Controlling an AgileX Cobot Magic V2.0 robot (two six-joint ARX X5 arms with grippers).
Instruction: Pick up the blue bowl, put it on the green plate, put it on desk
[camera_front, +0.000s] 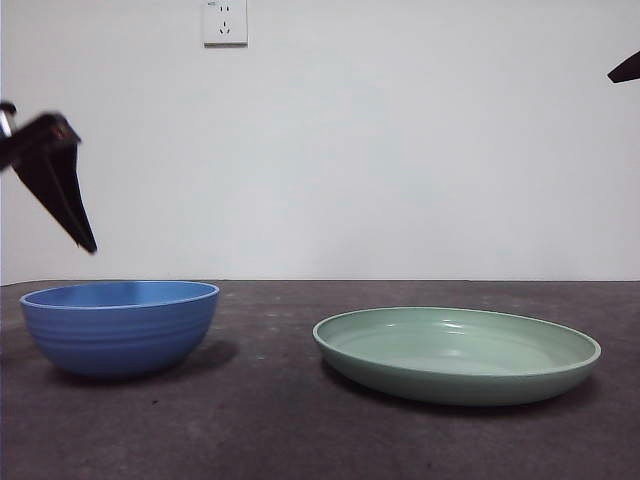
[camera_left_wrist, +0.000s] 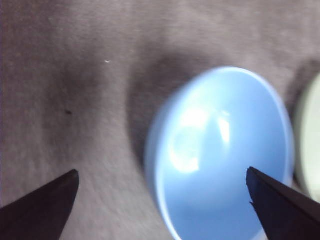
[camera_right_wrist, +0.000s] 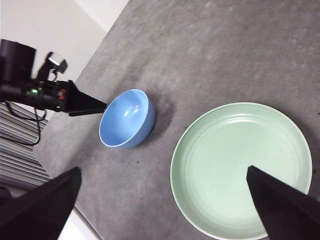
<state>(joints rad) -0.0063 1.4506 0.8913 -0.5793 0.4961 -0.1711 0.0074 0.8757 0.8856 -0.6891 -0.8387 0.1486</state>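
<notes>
The blue bowl (camera_front: 120, 325) stands upright on the desk (camera_front: 280, 430) at the left, with nothing in it. To its right lies the green plate (camera_front: 458, 355), apart from the bowl and bare. My left gripper (camera_front: 70, 200) hangs open above the bowl's outer left side. In the left wrist view its jaws stand wide apart (camera_left_wrist: 161, 171), with the bowl (camera_left_wrist: 220, 155) below, nearer one jaw. My right gripper (camera_right_wrist: 163, 170) is open and high above the desk, towards the plate's right side; it holds nothing.
A white wall with a power socket (camera_front: 225, 22) stands behind the desk. The right arm shows only as a black tip (camera_front: 625, 68) at the top right corner. The desk's edge (camera_right_wrist: 75, 200) runs close past the bowl's side.
</notes>
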